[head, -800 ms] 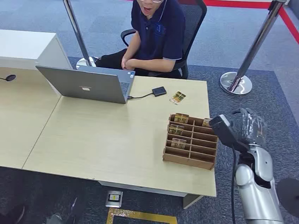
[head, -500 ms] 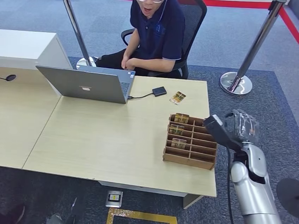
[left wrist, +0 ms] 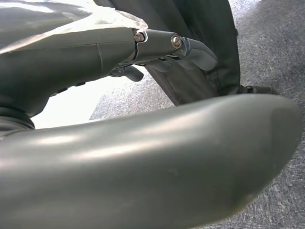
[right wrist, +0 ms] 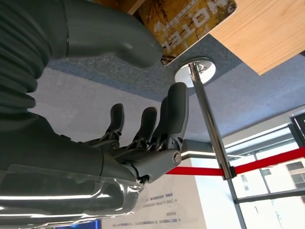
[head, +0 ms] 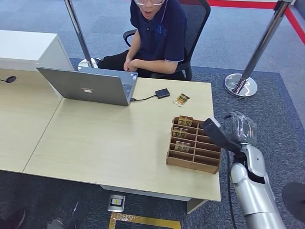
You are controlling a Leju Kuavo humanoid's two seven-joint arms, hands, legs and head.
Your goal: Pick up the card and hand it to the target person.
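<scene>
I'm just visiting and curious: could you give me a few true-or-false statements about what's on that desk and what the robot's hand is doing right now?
1. A laptop stands open on the table. True.
2. The wooden rack of compartments holds no cards. False: several cards stand in its slots.
3. One card lies loose on the table between the rack and the seated person. True.
4. The right hand is at the laptop. False: it is at the rack's right end, far from the laptop.
5. The right hand's fingers are wrapped round a cup. False: no cup is there; the fingers are spread, with a card close by the thumb.
</scene>
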